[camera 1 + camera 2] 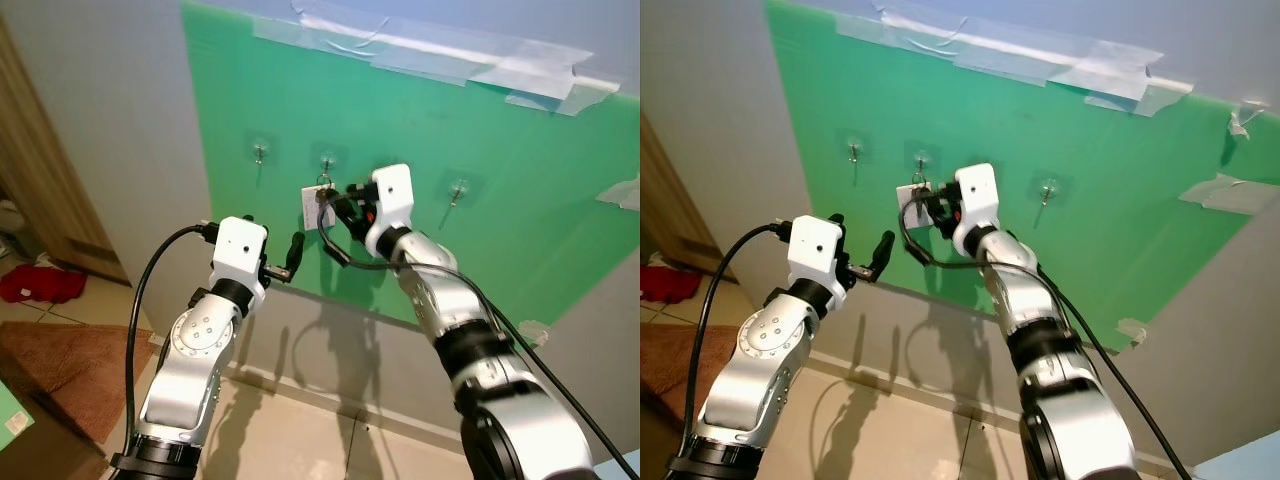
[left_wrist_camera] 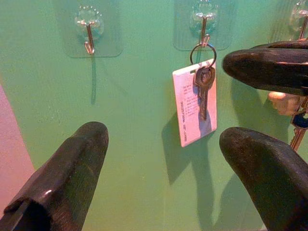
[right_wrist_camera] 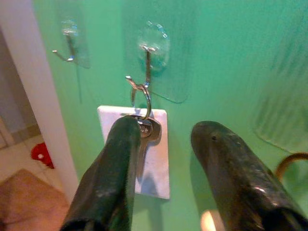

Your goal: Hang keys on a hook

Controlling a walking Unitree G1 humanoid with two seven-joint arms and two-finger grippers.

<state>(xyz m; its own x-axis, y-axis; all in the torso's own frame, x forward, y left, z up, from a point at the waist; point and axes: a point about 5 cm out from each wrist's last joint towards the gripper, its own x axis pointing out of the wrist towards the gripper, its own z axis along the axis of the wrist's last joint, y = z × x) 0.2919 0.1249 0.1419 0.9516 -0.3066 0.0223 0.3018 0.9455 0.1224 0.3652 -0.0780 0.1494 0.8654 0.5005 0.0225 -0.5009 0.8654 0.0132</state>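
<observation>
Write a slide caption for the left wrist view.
Key and white tag hang by a ring on a wall hook.

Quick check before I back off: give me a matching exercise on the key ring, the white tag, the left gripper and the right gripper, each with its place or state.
1 key ring
2 white tag
3 left gripper
4 right gripper

a open, just off the key
b looped over the hook
c away from the board, lower left
d hanging flat against the green board

Pairs: 1-b, 2-d, 3-c, 4-a
</observation>
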